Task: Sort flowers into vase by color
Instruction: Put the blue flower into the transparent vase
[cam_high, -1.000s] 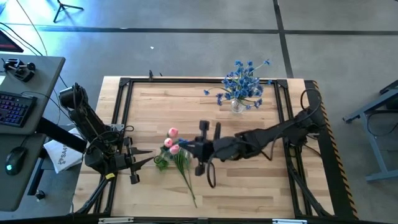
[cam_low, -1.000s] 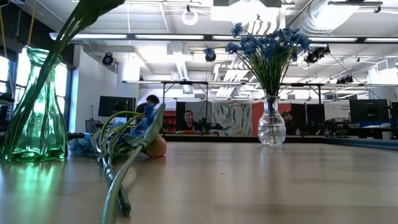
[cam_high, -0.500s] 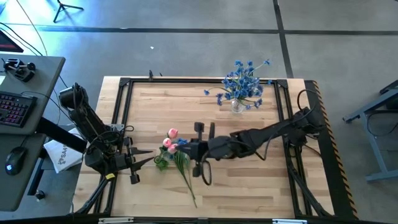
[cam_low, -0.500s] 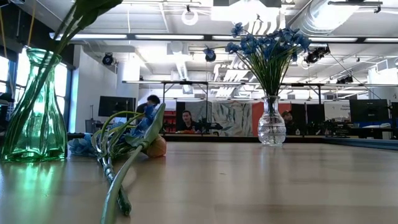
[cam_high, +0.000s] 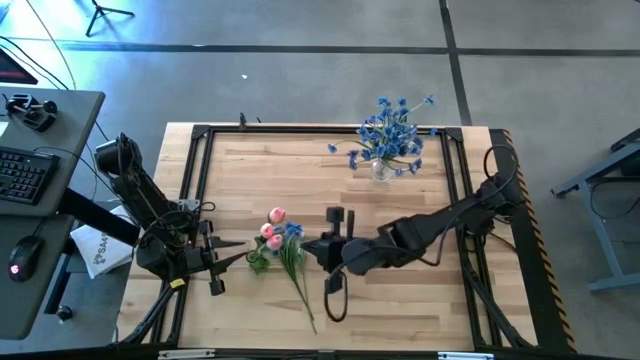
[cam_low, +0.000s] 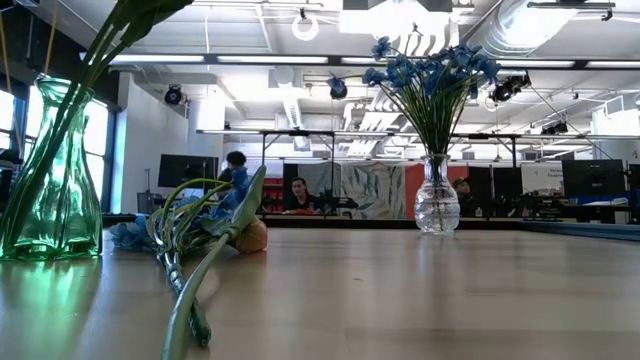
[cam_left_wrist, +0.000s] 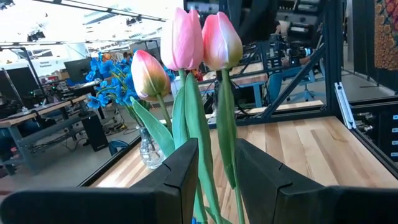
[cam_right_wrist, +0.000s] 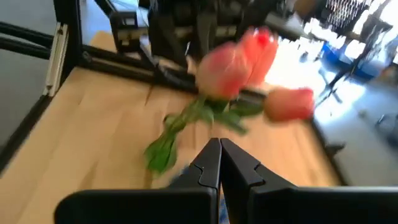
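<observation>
Three pink tulips (cam_left_wrist: 186, 43) are counted at nine o'clock of the pinched-shut right gripper (cam_high: 318, 248); the left gripper (cam_left_wrist: 214, 171) is parted short of their stems.

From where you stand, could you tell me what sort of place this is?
Probably a robotics lab or open workshop. A bare ceiling with exposed ducts and strip lights runs overhead, dark monitors on benches stand behind, and a black-framed wooden worktable fills the foreground.

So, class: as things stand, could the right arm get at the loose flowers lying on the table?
Probably yes. The right gripper sits just beside the loose flowers, and nothing lies between them on the table.
</observation>
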